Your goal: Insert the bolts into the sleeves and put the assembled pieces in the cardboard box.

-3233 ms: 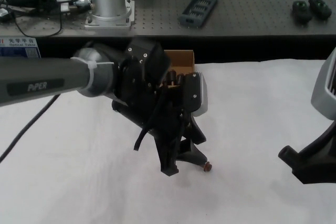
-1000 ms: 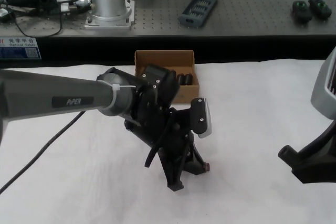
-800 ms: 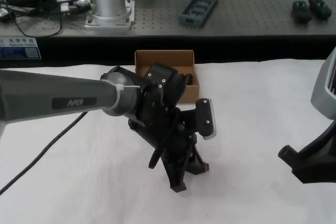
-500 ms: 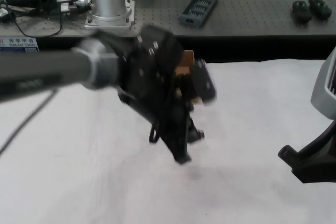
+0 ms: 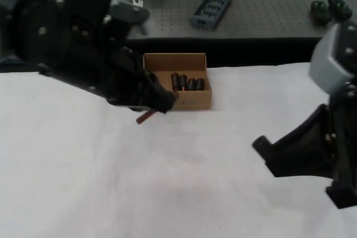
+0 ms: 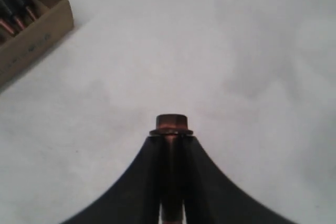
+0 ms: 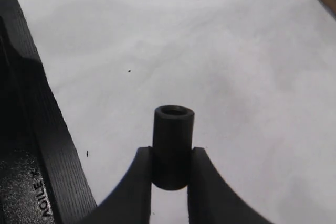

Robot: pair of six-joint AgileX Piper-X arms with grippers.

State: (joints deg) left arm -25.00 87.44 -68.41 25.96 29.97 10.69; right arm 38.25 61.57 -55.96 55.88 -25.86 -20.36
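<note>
white cloth (image 5: 167, 188) lies below. my left gripper (image 6: 170, 139) pinches a bolt (image 6: 170, 123), my right gripper (image 7: 172, 156) pinches a sleeve (image 7: 174, 129), both in the air (cardboard box (image 5: 192, 102) sits behind). bad aim could jam or drop them.

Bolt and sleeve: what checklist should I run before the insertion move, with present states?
1. The left pincer clamps the bolt: ok, head protrudes.
2. The right pincer clamps the sleeve: ok, open end faces outward.
3. The bolt lined up with the sleeve: not ok, the arms are far apart.
4. The sleeve bore unobstructed: cannot tell, dark inside.
5. The cardboard box has room: ok, assembled pieces lie to one side.
</note>
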